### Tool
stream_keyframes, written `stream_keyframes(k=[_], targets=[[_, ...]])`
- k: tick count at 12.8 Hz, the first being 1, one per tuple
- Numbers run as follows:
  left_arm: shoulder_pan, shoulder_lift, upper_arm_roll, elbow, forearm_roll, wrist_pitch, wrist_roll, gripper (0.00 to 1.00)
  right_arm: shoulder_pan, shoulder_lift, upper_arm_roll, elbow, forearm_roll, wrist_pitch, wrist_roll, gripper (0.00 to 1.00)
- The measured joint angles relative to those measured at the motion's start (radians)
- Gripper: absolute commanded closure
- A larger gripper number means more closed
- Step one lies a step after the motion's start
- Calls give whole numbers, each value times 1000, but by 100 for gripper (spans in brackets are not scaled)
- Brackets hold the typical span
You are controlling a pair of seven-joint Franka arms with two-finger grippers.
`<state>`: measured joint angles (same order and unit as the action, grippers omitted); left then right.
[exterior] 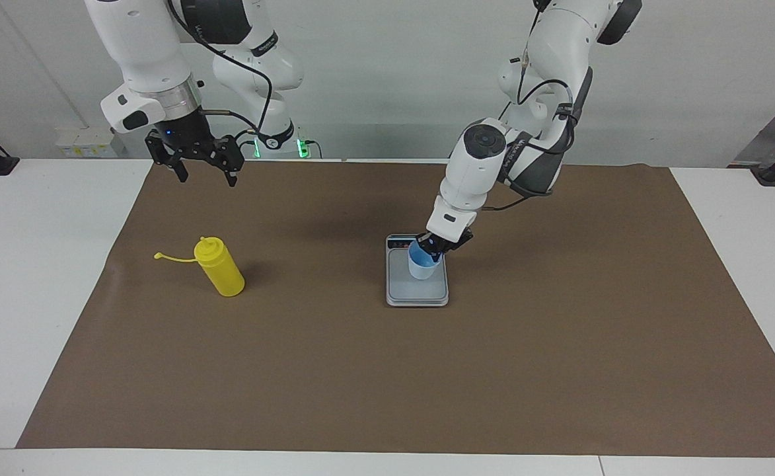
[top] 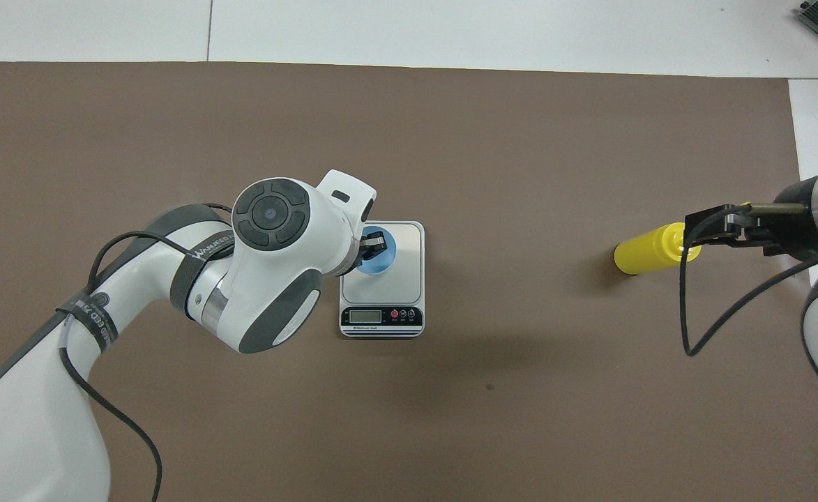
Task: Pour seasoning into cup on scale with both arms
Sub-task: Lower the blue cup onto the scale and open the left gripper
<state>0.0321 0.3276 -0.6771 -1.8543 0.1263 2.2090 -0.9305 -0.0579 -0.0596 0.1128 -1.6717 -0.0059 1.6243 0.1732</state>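
The cup (exterior: 421,263) (top: 376,256), light blue and upright, sits at the centre of the facing view, over the weighing plate of the scale (exterior: 417,291) (top: 398,279). Whether its base touches the plate cannot be told. The left tool (exterior: 435,249) (top: 374,245) is clamped tight on the rim of the cup, one finger inside and one outside. The left arm descends to it from the upper right of the facing view. The display strip of the scale lies at the end nearer to the robots.

The seasoning (exterior: 219,267) (top: 649,248), a yellow squeeze bottle, stands at centre left of the facing view, toward the right arm's end of the table, well apart from the scale. Its cap (exterior: 158,255) hangs off on a thin tether.

The right tool (exterior: 203,169) (top: 719,226) waits in the upper left of the facing view, fingers spread wide and holding nothing. A brown mat (exterior: 387,370) (top: 409,125) covers the white table (exterior: 30,264).
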Motion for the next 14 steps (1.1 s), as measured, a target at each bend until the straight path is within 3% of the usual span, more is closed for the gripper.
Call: stream_keyframes(k=[10, 12, 14], targets=[[0, 15, -1, -30, 65, 56, -18, 95, 0, 0, 0, 0, 0, 0, 0, 0], [0, 16, 0, -30, 66, 58, -18, 71, 0, 0, 0, 0, 0, 0, 0, 0], [0, 18, 1, -30, 68, 63, -18, 56, 0, 0, 0, 0, 0, 0, 0, 0]])
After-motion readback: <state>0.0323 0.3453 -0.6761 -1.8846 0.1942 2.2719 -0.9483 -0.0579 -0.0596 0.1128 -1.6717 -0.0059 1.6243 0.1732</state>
